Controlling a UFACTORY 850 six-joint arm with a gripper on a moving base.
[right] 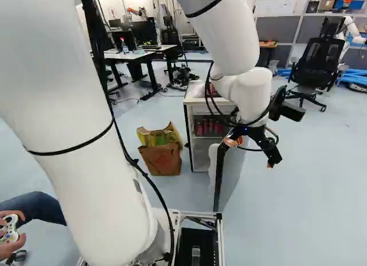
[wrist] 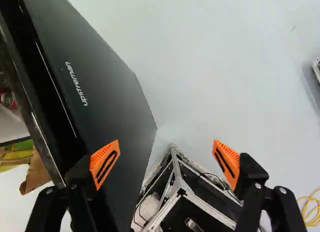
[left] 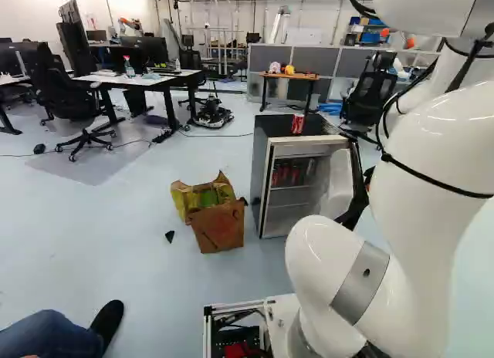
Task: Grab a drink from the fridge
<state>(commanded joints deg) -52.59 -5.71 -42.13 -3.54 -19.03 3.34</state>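
Observation:
In the right base view my gripper (right: 251, 154) hangs by the upper part of the open fridge door (right: 232, 171). In the wrist view the gripper (wrist: 166, 156) stands open, nothing between its fingers; one finger overlaps the door's dark outer face (wrist: 120, 107), and whether they touch I cannot tell. The small fridge (left: 263, 173) has a dark top and side. Red cans (left: 287, 174) line an upper shelf inside it, and one red can (left: 297, 123) stands upright on top. Beyond the door edge, part of a can (wrist: 7, 99) shows in the wrist view.
A brown paper bag (left: 218, 227) with a yellow-green bag (left: 202, 194) sits on the floor before the fridge, left of it. The base's metal frame (wrist: 172, 177) lies beyond the fingertips. A person's leg (left: 50, 333) is beside the base, at its left. Desks and chairs stand farther back.

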